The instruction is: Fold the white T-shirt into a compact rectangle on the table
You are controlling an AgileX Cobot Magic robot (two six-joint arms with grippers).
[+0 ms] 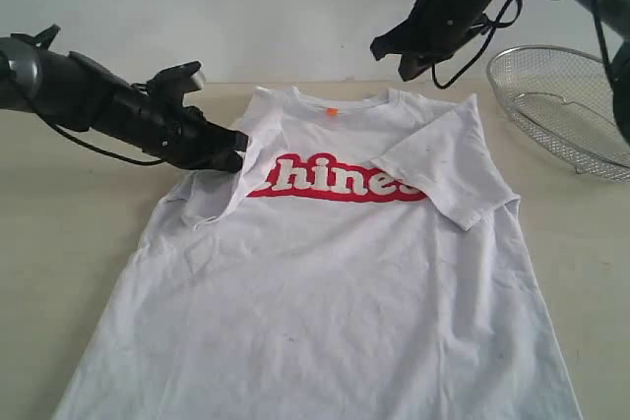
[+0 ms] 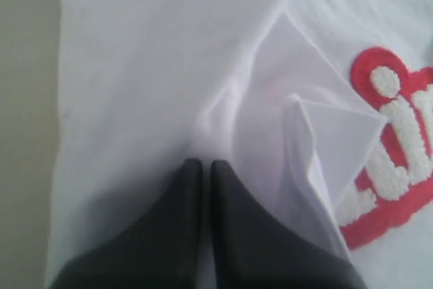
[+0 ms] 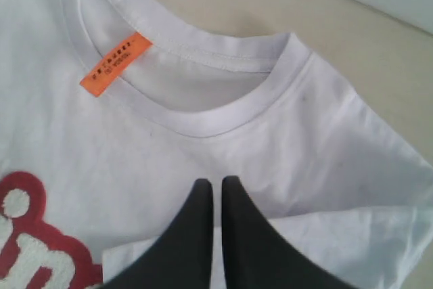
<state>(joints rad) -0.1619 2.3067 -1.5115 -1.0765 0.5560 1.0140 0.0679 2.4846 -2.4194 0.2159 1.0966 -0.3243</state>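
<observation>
The shirt (image 1: 325, 282) lies face up on the table (image 1: 59, 243), both sleeves turned inward. The left gripper (image 2: 203, 162) is pinched on the shirt's sleeve fold. The right gripper (image 3: 215, 182) hovers over the collar, jaws together and empty.

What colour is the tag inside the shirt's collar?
The tag is orange; it shows best in the right wrist view.

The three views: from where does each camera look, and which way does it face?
Exterior view: off the arms, facing across the table and white T-shirt toward the wall; both arms show.
Left wrist view: looks down past the left gripper at a folded sleeve.
Right wrist view: looks down past the right gripper at the collar and orange tag.
Both wrist views share the red lettering.
</observation>
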